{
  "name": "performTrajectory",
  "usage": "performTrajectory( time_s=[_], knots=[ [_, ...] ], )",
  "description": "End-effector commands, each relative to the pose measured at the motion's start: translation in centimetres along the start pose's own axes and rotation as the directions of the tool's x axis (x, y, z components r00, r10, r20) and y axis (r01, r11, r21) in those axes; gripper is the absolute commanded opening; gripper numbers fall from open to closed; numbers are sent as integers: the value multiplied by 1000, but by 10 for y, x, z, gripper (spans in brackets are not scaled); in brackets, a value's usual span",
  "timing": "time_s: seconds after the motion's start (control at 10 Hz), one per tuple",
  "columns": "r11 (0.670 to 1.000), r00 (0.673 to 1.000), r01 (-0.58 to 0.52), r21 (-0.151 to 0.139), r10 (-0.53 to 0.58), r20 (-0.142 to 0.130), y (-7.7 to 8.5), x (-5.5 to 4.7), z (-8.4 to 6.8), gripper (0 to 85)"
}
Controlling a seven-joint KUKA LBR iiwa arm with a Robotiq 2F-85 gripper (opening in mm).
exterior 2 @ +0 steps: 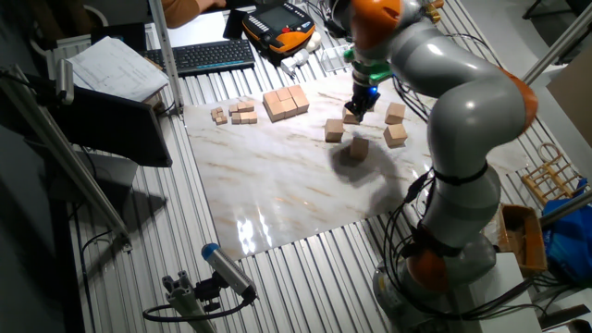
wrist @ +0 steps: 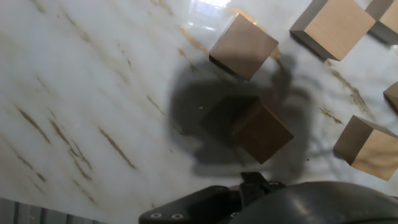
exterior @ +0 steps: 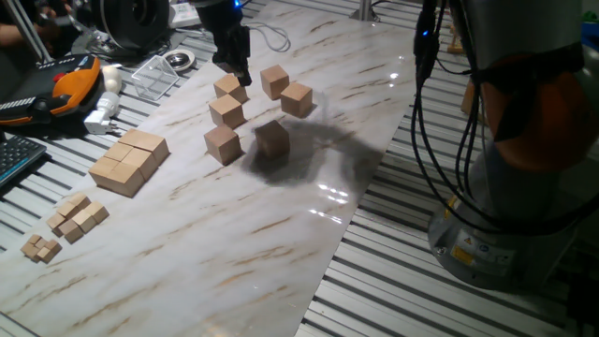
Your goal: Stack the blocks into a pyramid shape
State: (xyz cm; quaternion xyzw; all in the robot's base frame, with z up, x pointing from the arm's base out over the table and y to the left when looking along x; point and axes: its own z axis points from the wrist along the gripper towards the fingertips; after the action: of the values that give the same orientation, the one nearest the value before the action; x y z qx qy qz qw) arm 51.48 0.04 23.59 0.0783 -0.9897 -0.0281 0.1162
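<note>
The pincer (exterior: 236, 67) hangs over the blocks (exterior: 227, 109) on the tabletop (exterior: 281, 234); it is shut.

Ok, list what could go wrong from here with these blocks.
1. The gripper hangs high over a loose cluster of blocks; descending, its fingers may bump a block and shove it.
2. The blocks lie scattered and turned at different angles, like the one beside the cluster, so a pyramid base may end up uneven.
3. The jaws are shut, so a grasp may miss.
</note>
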Motion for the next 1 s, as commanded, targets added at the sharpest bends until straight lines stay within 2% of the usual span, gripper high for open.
performTrajectory(
  time_s=[0.0,0.2,0.3,0.4,0.5,0.6,0.7,0.8,0.9],
  knots=[
    [990,988,-142,6,142,-53,0,0,0,0],
    [972,969,-224,69,229,-87,0,0,0,0],
    [965,962,-247,84,255,-98,0,0,0,0],
    [962,960,-245,119,257,-107,0,0,0,0],
    [970,964,-218,104,230,-132,0,0,0,0],
    [983,977,-177,55,182,-110,0,0,0,0],
    [980,977,-194,51,197,-76,0,0,0,0],
    [978,976,-207,31,208,-65,0,0,0,0],
    [974,973,-224,34,225,-46,0,0,0,0]
  ],
)
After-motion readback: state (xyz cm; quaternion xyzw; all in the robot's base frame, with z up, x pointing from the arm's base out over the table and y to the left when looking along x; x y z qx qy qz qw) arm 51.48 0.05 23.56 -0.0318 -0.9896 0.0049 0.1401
